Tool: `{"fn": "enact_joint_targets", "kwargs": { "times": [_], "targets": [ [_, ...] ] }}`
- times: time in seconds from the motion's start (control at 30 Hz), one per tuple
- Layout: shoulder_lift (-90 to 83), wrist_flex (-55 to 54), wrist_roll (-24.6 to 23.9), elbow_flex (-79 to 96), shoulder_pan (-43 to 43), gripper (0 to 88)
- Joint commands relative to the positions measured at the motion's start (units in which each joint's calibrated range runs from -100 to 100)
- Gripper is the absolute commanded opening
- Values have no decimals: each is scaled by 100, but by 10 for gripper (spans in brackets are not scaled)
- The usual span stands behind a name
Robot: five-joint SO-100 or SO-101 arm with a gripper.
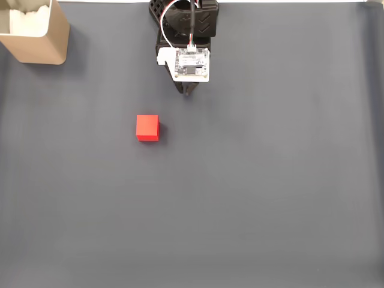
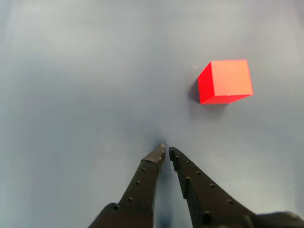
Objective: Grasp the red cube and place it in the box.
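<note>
Wrist view: fingers (image 2: 166, 152) nearly pressed together — tips almost meeting, only a thin gap, nothing pinched. They hang over bare dark grey counter (image 2: 85, 85). The red cube (image 2: 224, 80) lies beyond the tips and to the right, apart from them, flat on the counter. Fixed view: arm (image 1: 187, 42) enters from the top edge; cube (image 1: 147, 128) sits below and left of it. The box (image 1: 37, 31) — tan, open-topped, white inside — stands in the top-left corner, well apart from the cube.
</note>
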Motion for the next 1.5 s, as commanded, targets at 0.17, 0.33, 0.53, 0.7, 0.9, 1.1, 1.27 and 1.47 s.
{"fn": "enact_joint_targets", "kwargs": {
  "times": [0.17,0.33,0.53,0.7,0.9,1.1,1.27,1.47],
  "targets": [
    [372,-589,-112,-311,-20,0],
    [771,-745,-117,-831,-41,1],
    [1412,-712,-112,-1734,-48,5],
    [1906,-605,-68,-2419,-48,10],
    [2522,-236,-39,-3231,-48,11],
    [3397,313,-29,-4371,1,11],
    [3943,633,59,-5202,94,11],
    [4445,952,156,-5941,300,11]
  ]
}}
